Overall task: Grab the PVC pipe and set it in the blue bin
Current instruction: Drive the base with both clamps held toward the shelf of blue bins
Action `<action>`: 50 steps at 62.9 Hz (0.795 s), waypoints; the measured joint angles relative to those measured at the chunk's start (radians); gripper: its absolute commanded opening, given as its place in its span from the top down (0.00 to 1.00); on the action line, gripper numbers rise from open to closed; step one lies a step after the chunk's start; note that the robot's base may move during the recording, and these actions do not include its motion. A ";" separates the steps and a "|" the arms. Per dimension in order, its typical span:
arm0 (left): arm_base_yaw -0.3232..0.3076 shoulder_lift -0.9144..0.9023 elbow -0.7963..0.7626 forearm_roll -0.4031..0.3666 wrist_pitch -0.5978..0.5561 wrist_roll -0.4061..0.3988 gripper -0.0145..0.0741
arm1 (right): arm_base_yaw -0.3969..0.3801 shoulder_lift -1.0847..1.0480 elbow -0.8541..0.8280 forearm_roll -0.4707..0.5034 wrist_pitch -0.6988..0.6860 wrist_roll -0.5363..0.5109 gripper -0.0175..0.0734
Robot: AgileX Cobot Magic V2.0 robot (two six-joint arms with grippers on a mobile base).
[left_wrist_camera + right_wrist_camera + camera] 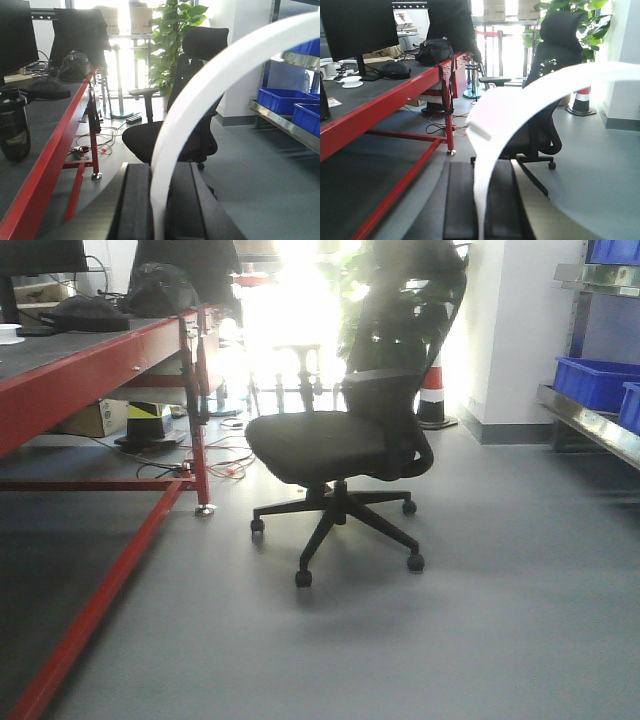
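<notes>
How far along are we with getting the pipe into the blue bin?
Grabbing looks done: the left pincer and right pincer each clamp the white PVC pipe. In hand: carrying it. Left: the blue bins on the right-hand shelf are some way off, and none holds the pipe yet.

Black office chair [320, 440] on grey floor [500, 620], red-framed bench [90, 355] beside it; leafy plant [172, 40] behind

a black office chair [335, 445] is standing on the grey floor [500, 620], a red-framed tabletop [60, 348] is running along the left, and blue bins [592, 380] are sitting on a shelf [590, 423] at right.
</notes>
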 measured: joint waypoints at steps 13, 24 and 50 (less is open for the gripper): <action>0.000 0.000 0.000 0.000 0.000 0.000 0.96 | 0.000 0.000 0.000 0.000 0.000 0.000 0.99; 0.000 0.000 0.000 0.000 0.000 0.000 0.96 | 0.000 0.000 0.000 0.000 0.000 0.000 0.99; 0.000 0.000 0.000 0.000 0.000 0.000 0.96 | 0.000 0.000 0.000 0.000 0.000 0.000 0.99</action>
